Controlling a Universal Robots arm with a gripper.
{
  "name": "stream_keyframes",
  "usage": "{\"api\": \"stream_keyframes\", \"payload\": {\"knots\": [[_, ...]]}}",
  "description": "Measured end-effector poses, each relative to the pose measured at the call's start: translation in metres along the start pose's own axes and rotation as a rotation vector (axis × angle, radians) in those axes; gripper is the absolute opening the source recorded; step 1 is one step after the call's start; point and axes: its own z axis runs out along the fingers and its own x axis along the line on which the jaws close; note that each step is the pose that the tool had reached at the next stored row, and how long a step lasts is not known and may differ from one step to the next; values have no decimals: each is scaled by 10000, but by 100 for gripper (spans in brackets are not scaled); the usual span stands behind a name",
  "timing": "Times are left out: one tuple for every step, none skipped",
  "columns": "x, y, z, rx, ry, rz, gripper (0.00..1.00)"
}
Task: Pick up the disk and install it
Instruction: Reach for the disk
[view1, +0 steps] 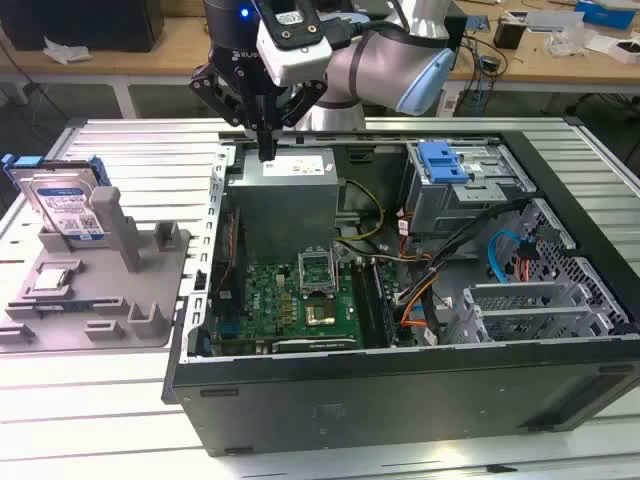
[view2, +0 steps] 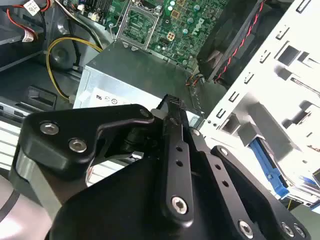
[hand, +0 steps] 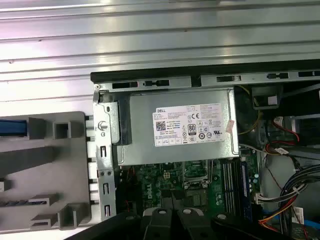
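One power supply (view1: 285, 195) sits below the gripper (view1: 265, 150).

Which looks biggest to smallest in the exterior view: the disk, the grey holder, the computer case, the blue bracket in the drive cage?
1. computer case, by far
2. grey holder
3. disk, standing in that holder
4. blue bracket, clearly smallest

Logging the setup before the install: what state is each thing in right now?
disk: standing upright in the grey holder, ungripped, outside the case.
computer case: lying on its side, panel off, interior open.
gripper: shut, empty, over the power supply.
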Motion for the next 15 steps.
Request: {"api": "stream_keyframes", "payload": {"knots": [[0, 0, 0, 1, 0, 0, 11], [0, 0, 0, 1, 0, 0, 11], [0, 0, 0, 1, 0, -1, 11], [0, 0, 0, 1, 0, -1, 11], [0, 1, 0, 1, 0, 0, 11], [0, 1, 0, 0, 0, 0, 11], [116, 37, 0, 1, 1, 0, 11], [224, 78, 0, 1, 0, 0, 11], [317, 122, 0, 1, 1, 2, 11], [407, 166, 1, 1, 0, 1, 11], [445, 184, 3, 0, -1, 1, 11], [483, 201, 4, 0, -1, -2, 11], [563, 237, 5, 0, -1, 1, 11], [596, 251, 6, 0, 0, -2, 11], [633, 266, 6, 0, 0, 0, 11]]}}
